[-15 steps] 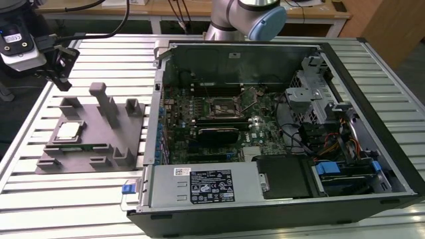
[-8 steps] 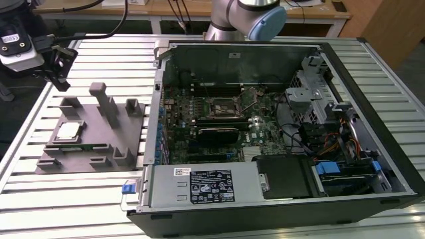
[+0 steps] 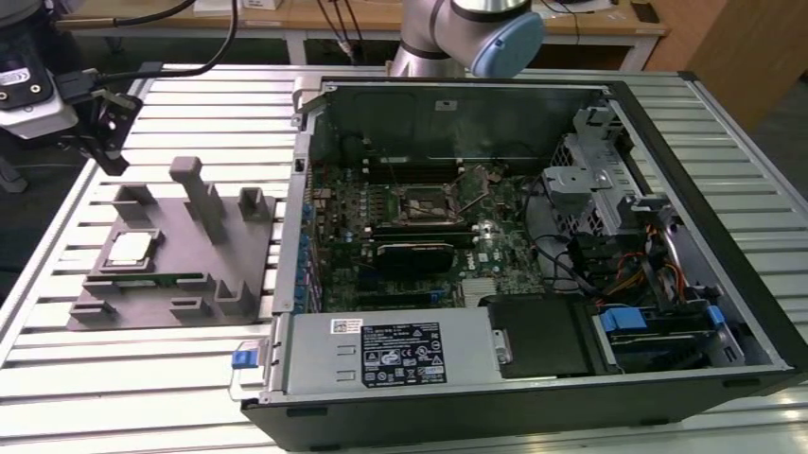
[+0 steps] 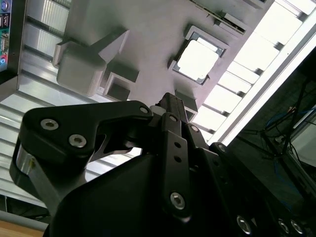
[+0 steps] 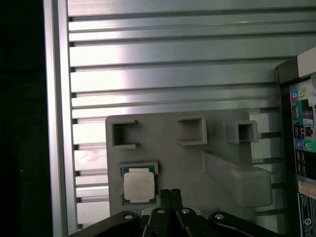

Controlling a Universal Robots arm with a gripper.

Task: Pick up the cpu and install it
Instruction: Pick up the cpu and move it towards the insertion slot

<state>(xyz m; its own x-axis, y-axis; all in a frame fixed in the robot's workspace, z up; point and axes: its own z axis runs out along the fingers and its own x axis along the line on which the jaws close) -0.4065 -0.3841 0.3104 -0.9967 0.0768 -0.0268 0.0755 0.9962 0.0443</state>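
One light, stiff, probably fragile cpu (image 5: 138, 185) is lying flat, wanting an edge grip; the gripper (image 5: 170, 192) is hovering closed, empty.

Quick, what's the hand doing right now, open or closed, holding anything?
The hand: closed, holding nothing; the cpu lies on the grey tray.

You are working in a robotics lab or test workshop, not a home or an office floor. Evidence:
- A worktable (image 3: 127, 388) of slotted aluminium profile.
- A Universal Robots arm (image 3: 442, 24) standing at its far edge.
- An open desktop computer case (image 3: 707, 142) lying on its side, with the motherboard (image 3: 417, 246) exposed.
- At the exterior view's left, a grey moulded fixture tray (image 3: 165, 303) seating the cpu (image 3: 131, 249).
- Beyond the table, wooden benches (image 3: 606, 26) with hanging cables (image 3: 335, 19).
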